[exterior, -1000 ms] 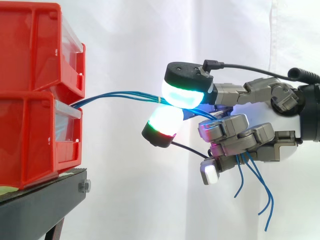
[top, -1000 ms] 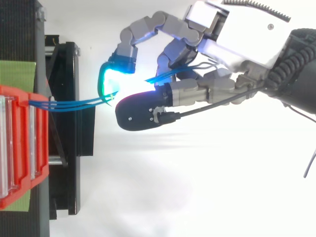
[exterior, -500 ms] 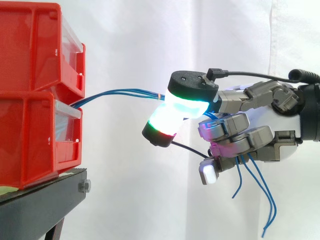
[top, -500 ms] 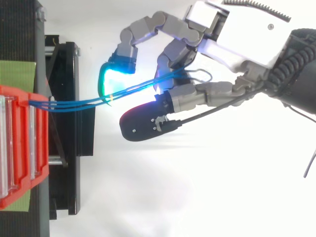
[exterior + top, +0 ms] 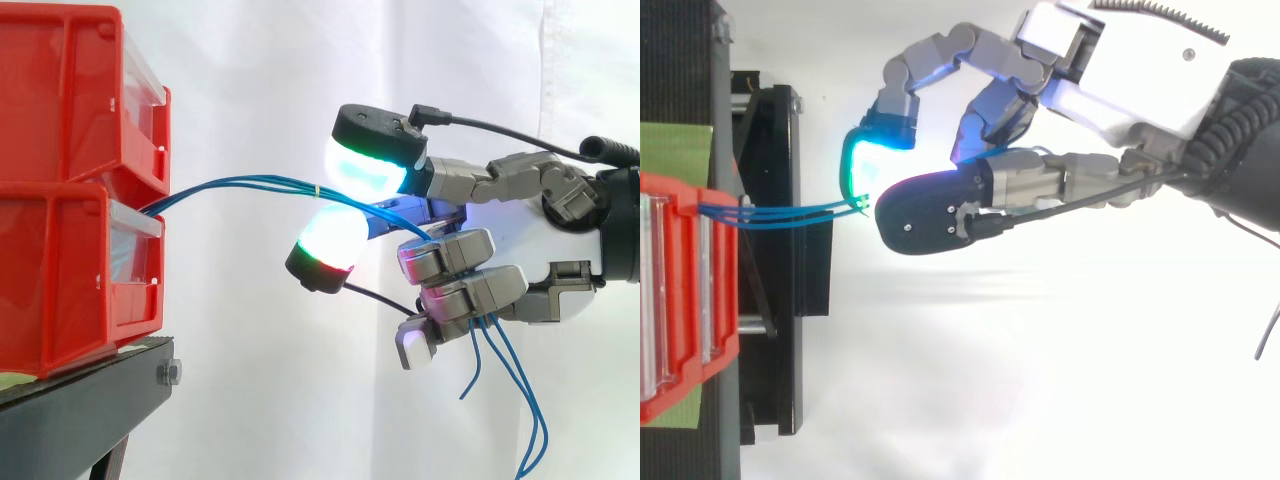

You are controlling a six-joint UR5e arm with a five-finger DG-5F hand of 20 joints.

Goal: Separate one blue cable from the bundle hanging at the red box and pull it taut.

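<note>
From my station I take the red bins (image 5: 60,280) as my marker: two of them stacked on the black stand (image 5: 90,400), in front of the white curtain (image 5: 250,80). The blue cables (image 5: 240,184) come out at the seam where the upper bin sits on the lower one, at the bins' front edge. They rise a little and then run away from the bins in a shallow bow rather than a dead-straight line. From above I see them (image 5: 780,211) as a few strands lying side by side as they leave the bins, and I cannot tell whether any one strand is parted from the others. A small pale band (image 5: 317,189) sits on the bundle partway along, between the bins and the hand. The hand (image 5: 565,245) hangs well clear of the bins, level with their seam, its fingertips (image 5: 365,170) pointing back toward them. The cables pass between a green-glowing pad above and a white-and-red pad just below. Whether those two pads actually press on the strands I cannot make out. Farther from the bins, the remaining fingers are curled tight around the bundle. Beyond that grip the cable ends hang loose beneath the hand, on its side away from the bins.
</note>
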